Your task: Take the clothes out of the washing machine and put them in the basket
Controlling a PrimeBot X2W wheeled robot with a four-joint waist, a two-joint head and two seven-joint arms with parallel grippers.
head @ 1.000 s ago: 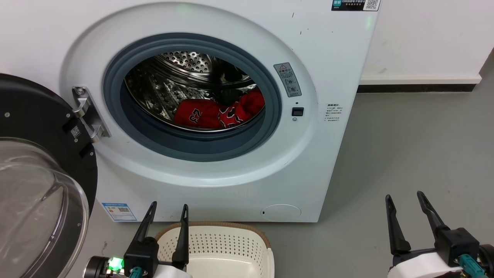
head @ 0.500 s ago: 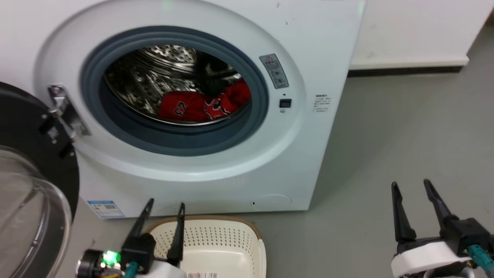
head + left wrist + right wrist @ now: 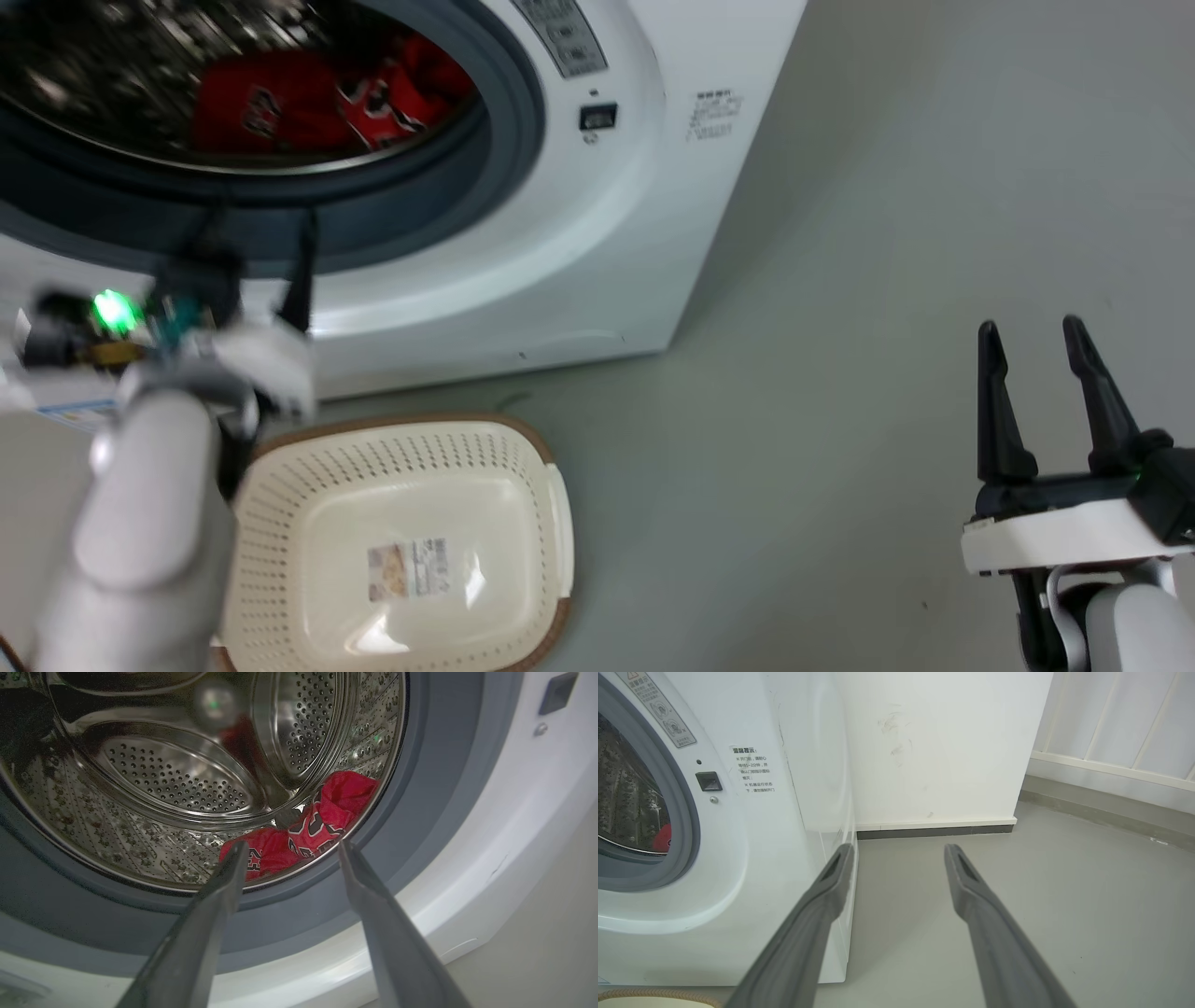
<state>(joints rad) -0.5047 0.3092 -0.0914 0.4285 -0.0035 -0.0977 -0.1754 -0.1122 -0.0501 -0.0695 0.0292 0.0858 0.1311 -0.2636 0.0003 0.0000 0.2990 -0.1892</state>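
Red clothes [image 3: 317, 98] with black-and-white lettering lie low in the steel drum of the white washing machine [image 3: 597, 233]; the left wrist view shows the clothes [image 3: 303, 835] at the drum's front right. My left gripper [image 3: 261, 229] is open, held in front of the grey gasket just below the porthole; its open fingertips [image 3: 288, 847] point at the clothes from outside the drum. The cream basket [image 3: 523, 448] sits on the floor below the machine, holding no clothes. My right gripper [image 3: 1030, 331] stands open and holds nothing over the floor at the right, and its fingertips [image 3: 899, 849] aim past the machine's right side.
Grey floor [image 3: 840, 327] stretches right of the machine. A white wall with a dark baseboard [image 3: 934, 830] stands behind it. A label sticker [image 3: 408, 569] lies on the basket's bottom. A corner of the basket's brown rim [image 3: 649, 995] shows in the right wrist view.
The head camera has tilted down and right, so the machine slid up and left. My left gripper has moved from beside the basket to the porthole's lower edge. The right gripper stays open.
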